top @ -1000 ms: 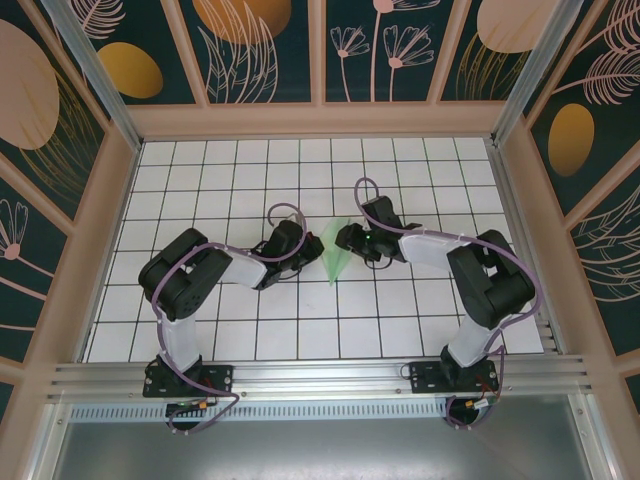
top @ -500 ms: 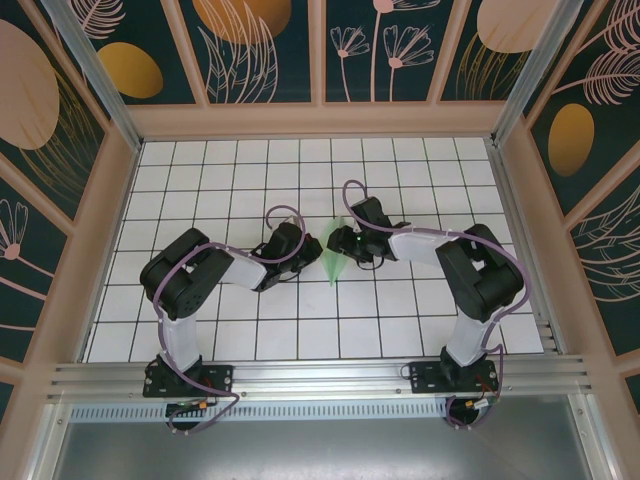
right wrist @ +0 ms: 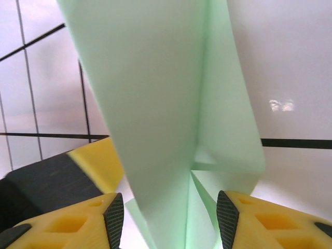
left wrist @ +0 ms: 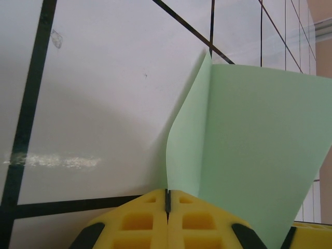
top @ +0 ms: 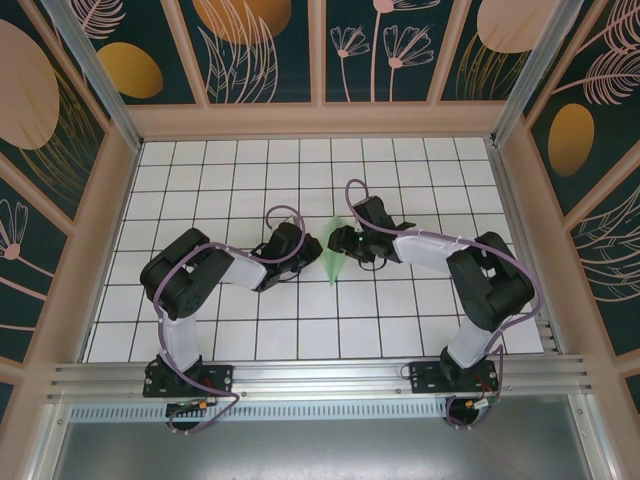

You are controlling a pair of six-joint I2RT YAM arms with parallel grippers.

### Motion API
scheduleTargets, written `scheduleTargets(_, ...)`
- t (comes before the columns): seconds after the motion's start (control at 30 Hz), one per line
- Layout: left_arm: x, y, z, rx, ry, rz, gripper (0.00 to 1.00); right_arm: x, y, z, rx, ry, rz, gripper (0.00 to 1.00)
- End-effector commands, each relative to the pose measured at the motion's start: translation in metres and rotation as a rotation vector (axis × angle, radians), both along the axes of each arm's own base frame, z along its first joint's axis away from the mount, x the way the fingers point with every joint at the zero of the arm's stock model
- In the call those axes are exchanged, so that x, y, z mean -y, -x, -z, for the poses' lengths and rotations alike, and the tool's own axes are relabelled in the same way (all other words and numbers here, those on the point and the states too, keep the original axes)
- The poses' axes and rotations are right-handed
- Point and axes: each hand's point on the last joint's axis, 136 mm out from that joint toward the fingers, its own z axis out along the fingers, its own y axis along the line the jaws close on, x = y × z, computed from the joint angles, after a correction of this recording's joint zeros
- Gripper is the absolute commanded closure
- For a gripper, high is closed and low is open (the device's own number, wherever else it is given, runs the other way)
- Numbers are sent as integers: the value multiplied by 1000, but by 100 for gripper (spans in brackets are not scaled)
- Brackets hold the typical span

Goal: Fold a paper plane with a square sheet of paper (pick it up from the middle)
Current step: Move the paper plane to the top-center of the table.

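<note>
Where left pincer pinches — paper plane.

paper plane: pale mint-green | floor tiles: white, black grid lines

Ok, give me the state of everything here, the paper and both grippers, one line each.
paper: folded, narrow and pointed, pinched at one edge.
left gripper: shut on the paper.
right gripper: open, one finger on either side of the folded paper.
</note>
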Motion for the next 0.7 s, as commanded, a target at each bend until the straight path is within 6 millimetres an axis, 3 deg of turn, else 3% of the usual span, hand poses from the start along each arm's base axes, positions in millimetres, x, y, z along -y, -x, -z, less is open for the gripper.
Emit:
scheduleTargets(0.0, -9, 2, 18, -39, -33, -16, 100, 8, 9, 2, -17, 34, 6, 46)
scheduleTargets(0.67, -5, 2, 16, -42, -12, -5, 100, -17, 30, 13, -98, -47, -49, 47)
